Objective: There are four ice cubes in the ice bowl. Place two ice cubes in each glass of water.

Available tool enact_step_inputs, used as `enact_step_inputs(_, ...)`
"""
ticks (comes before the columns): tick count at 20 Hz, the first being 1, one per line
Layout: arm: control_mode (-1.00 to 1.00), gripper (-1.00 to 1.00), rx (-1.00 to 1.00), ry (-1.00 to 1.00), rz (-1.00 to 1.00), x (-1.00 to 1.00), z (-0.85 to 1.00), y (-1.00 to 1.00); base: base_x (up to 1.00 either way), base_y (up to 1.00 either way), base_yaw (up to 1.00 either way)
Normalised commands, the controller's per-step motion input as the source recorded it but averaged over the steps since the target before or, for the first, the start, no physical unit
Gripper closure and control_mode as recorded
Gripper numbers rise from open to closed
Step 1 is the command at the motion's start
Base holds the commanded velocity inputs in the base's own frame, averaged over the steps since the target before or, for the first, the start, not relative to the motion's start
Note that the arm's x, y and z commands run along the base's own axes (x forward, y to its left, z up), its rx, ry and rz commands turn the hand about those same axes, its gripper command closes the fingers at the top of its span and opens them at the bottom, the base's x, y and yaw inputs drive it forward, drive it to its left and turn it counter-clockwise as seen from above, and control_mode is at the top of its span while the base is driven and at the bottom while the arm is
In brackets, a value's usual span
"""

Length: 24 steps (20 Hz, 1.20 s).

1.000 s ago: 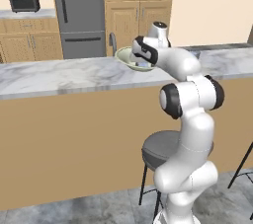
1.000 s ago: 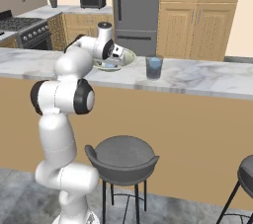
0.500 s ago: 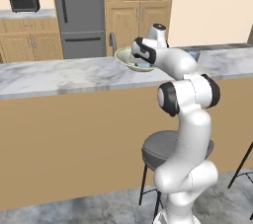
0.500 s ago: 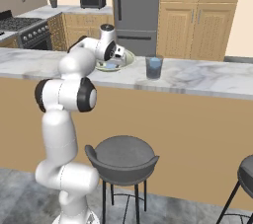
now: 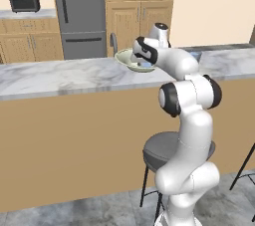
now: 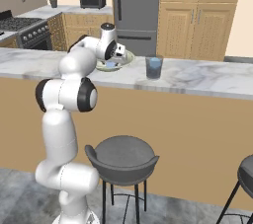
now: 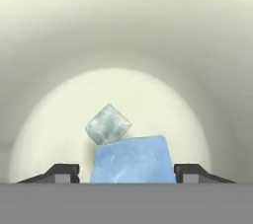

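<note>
Hand view looked into the ice bowl (image 7: 126, 30), its pale wall curving up all around. Two ice cubes showed: a blue one (image 7: 132, 160) at 6 o'clock between the fingertips (image 7: 62, 172), a grey one (image 7: 107, 125) touching it toward 11. The gripper (image 7: 126, 174) stood partly open; contact with the cube was unclear. One glass of water (image 6: 154, 67) stood on the counter (image 6: 207, 77) just beside the bowl, bare marble beyond it.
</note>
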Motion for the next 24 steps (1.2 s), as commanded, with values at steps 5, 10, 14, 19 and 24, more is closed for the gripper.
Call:
enact_step_inputs(5, -1.0, 1.0, 0.0, 0.03, 0.0, -0.18, -0.13, 0.0, 0.0, 0.0, 0.0)
enact_step_inputs(10, -1.0, 1.0, 0.0, 0.08, 0.0, -0.08, -0.32, 0.0, 0.0, 0.0, 0.0)
enact_step_inputs(14, -1.0, 1.0, 0.0, 0.06, 0.0, -0.03, -0.36, 0.0, 0.0, 0.0, 0.0)
enact_step_inputs(19, -1.0, 1.0, 0.0, 0.03, 0.0, -0.05, -0.26, 0.0, 0.0, 0.0, 0.0)
enact_step_inputs(24, -1.0, 1.0, 0.0, -0.09, 0.0, -0.15, 0.09, 0.0, 0.0, 0.0, 0.0)
